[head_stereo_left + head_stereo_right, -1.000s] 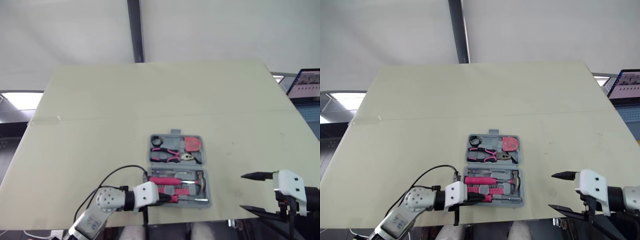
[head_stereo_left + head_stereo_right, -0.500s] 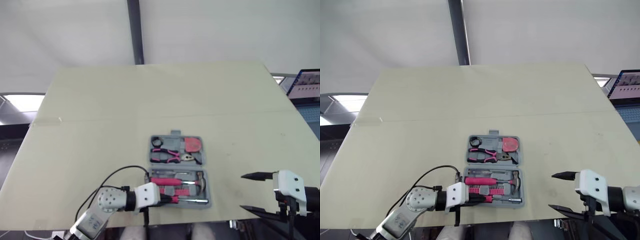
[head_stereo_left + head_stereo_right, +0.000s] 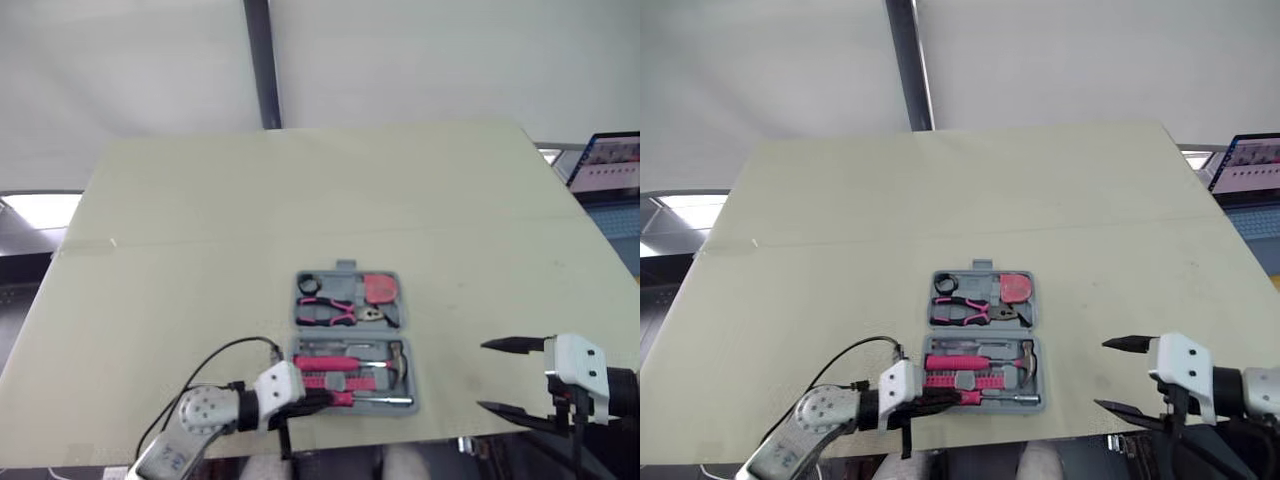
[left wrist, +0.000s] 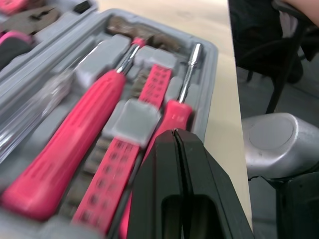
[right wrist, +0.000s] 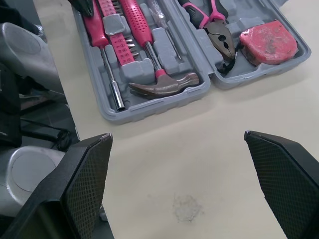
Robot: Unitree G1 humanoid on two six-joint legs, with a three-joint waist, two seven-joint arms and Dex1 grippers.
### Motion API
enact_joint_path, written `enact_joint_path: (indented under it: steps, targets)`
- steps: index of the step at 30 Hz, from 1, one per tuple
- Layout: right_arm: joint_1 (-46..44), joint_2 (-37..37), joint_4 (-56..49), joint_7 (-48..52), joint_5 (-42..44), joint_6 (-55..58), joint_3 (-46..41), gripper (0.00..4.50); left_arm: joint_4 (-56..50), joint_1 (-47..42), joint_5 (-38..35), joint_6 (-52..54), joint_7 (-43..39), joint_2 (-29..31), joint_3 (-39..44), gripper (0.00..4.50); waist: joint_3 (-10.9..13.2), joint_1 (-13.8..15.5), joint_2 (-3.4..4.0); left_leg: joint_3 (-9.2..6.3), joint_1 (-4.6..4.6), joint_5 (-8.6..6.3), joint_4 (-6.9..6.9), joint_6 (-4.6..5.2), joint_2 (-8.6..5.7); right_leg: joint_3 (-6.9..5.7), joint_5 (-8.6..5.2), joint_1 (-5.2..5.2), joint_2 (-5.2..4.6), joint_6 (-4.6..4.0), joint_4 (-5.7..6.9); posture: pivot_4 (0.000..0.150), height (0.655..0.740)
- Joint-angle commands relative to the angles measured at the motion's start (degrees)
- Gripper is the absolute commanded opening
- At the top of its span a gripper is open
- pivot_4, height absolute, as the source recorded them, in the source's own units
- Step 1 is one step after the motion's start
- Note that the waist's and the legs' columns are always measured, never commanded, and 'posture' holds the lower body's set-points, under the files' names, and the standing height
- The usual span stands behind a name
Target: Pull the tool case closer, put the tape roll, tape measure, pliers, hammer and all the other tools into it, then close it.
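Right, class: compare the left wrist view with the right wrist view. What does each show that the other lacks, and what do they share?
Left wrist view: the left end effector is shut, close over the tool case. Right wrist view: the right end effector is open over the table, beside the case. Shared: the hammer and the pink-handled driver.

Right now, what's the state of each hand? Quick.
Left hand: closed, holding nothing, over the tool case.
Right hand: open, empty, beside the case.
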Motion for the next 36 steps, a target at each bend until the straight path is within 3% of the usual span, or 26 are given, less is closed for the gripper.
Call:
enact_joint_path:
  steps: [1, 3, 6, 13, 14, 21, 32, 34, 36]
  targets:
    - [-2.73, 1.37, 1.75, -1.19, -0.30, -1.51, 2.42, 4.50, -10.12, 3.00, -6.91, 4.14, 0.91, 1.91, 7.11, 0.06, 0.08, 0.04, -0.13, -0.02, -0.03, -0.01, 0.06, 0.01, -0.01, -0.01, 0.01, 0.01, 0.00, 0.01, -0.02, 0.150, 0.7400]
    - [-4.68, 2.31, 3.11, -1.80, -0.57, -1.71, 4.35, 4.50, -12.49, 6.17, -8.80, 6.11, 1.74, 3.09, 11.36, 0.06, 0.14, -0.34, -0.21, -0.02, -0.02, -0.02, 0.06, 0.02, -0.01, -0.01, 0.01, 0.04, 0.00, 0.02, -0.06, 0.150, 0.7400]
    - [-6.23, 4.08, 4.74, -2.92, -0.99, -2.29, 6.97, 4.50, -12.59, 11.82, -8.44, 3.97, 1.01, 4.73, 16.71, 0.86, 0.20, -0.56, -0.18, -0.01, -0.01, -0.02, -0.03, 0.01, 0.00, -0.03, 0.00, 0.01, 0.00, 0.01, -0.09, 0.150, 0.7400]
    - [-5.06, 7.18, 7.24, -5.71, -2.20, -3.85, 8.31, 4.50, -5.24, 24.72, -6.00, -7.33, 1.94, 1.43, 29.42, 4.19, 0.36, -0.42, -0.24, 0.05, -0.03, -0.05, -0.06, -0.01, -0.01, -0.02, -0.01, -0.04, 0.00, -0.01, -0.15, 0.150, 0.7400]
    - [-4.36, 7.34, 7.06, -6.00, -2.13, -3.95, 7.96, 4.50, -4.07, 26.04, -6.31, -8.48, 2.10, 0.49, 31.13, 4.35, 0.40, -0.38, -0.31, 0.04, -0.03, -0.05, -0.06, -0.01, -0.01, -0.02, -0.01, -0.04, 0.00, -0.01, -0.15, 0.150, 0.7400]
    - [0.48, 7.10, 5.58, -7.33, -0.84, -4.13, 4.64, 4.50, -1.39, 34.85, -8.61, -13.13, 0.22, -3.67, 39.23, 4.35, 0.57, -0.58, -0.59, 0.06, -0.06, -0.11, -0.06, -0.02, 0.02, 0.01, -0.03, -0.11, 0.00, -0.06, -0.15, 0.150, 0.7400]
    - [-0.12, 5.13, 7.79, -7.09, -1.81, -2.62, 3.85, 4.50, -2.21, 34.95, -7.48, -11.16, 0.89, -3.72, 38.95, 4.35, 0.59, -0.62, -0.61, 0.10, -0.04, -0.16, -0.06, 0.03, 0.03, 0.03, -0.06, -0.15, 0.00, -0.12, -0.34, 0.150, 0.7400]
    - [-2.69, 4.64, 8.54, -8.61, -2.76, -0.49, 5.23, 3.96, -3.22, 31.47, -7.79, -8.01, 2.71, -3.53, 36.86, 4.50, 0.59, -0.58, -0.61, 0.10, -0.04, -0.16, -0.05, 0.03, 0.03, 0.03, -0.06, -0.15, 0.00, -0.12, -0.32, 0.150, 0.7400]
    - [-5.75, 4.56, 9.03, -9.65, -2.89, 1.86, 6.61, 3.15, -4.32, 27.42, -7.91, -4.77, 4.61, -3.25, 34.82, 3.97, 0.60, -0.49, -0.56, 0.10, -0.04, -0.16, 0.03, 0.03, 0.03, 0.04, -0.06, -0.14, 0.00, -0.12, -0.24, 0.150, 0.7400]
